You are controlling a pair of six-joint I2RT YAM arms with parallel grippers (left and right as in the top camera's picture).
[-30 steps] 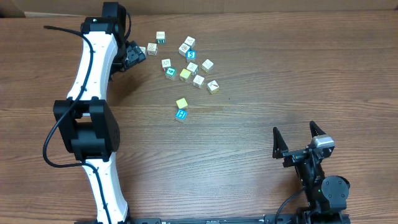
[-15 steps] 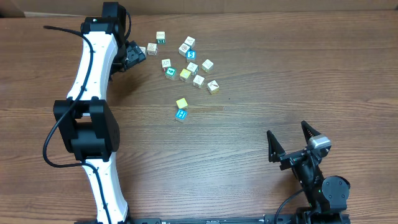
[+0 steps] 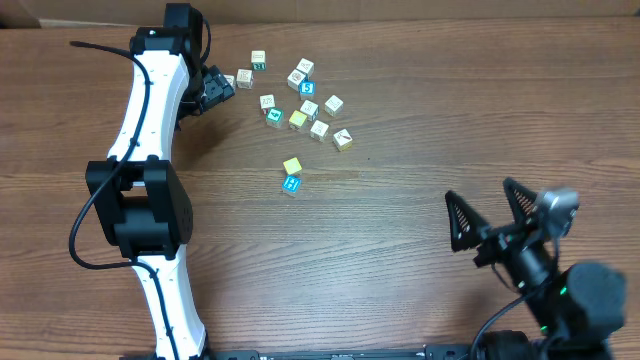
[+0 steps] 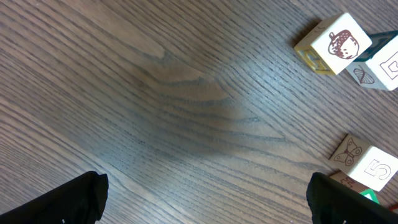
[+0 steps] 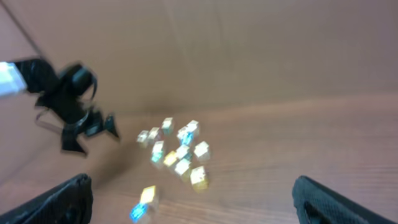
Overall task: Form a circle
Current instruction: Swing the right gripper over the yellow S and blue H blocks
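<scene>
On the table's (image 3: 420, 120) far side, cubes: about fourteen small printed cubes (image 3: 300, 100) lay in a loose scatter, no ring formed
Stray pair: a yellow cube (image 3: 292, 166) and a blue cube (image 3: 292, 184) sat touching, apart from the main scatter and nearer the robot
Left gripper: the left gripper (image 3: 215, 88) hung just beside the scatter's left edge, fingers spread wide with nothing between them; its wrist view showed bare wood below and an acorn cube (image 4: 339, 42) off to one side
Right gripper: the right gripper (image 3: 477, 189) stood well apart from every cube, fingers wide and empty
Just changed: within the last second the right arm had swung up and to its right, looming larger from above, and its wrist view was blurred; the left arm and all cubes had kept their places
Meaning for the task: no cube had been shifted, so the circle was not begun; the right arm appeared to be only setting out
Likely next need: one arm would have to reach the cubes and nudge or lift them outward into a ring
</scene>
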